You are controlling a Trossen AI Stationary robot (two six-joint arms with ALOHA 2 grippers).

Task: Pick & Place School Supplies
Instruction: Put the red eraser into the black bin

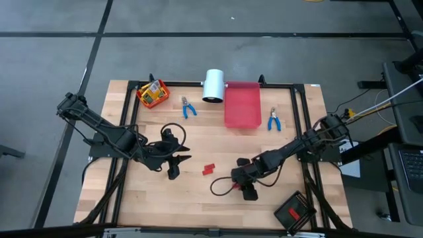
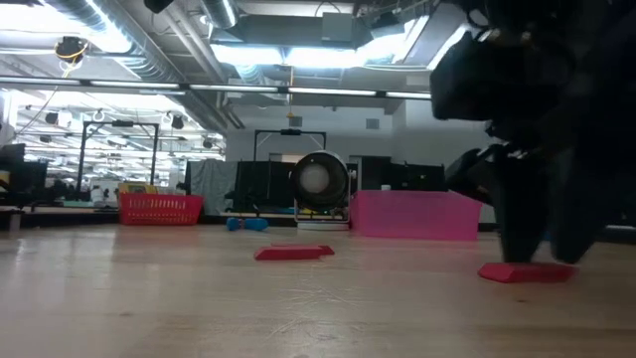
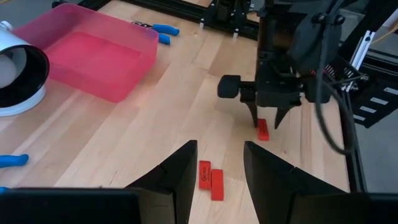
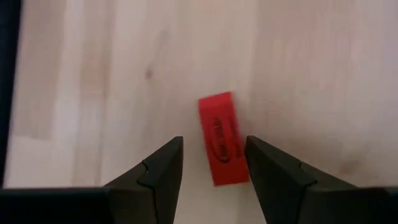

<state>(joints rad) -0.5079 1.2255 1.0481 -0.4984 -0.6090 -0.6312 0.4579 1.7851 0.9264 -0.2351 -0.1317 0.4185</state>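
Right gripper poised over a red block — nothing lifted yet

The wooden table held a pink bin at its far edge, a white cylinder just beside it and a smaller red basket of yellow-orange boxes at the far left corner; 2 blue-handled pliers lay either side of the pink bin. The right gripper pointed straight down with fingers parted narrowly around 1 red block, apparently lined up to pinch it — the left gripper waited high and open near 2 more red blocks mid-table, holding nothing
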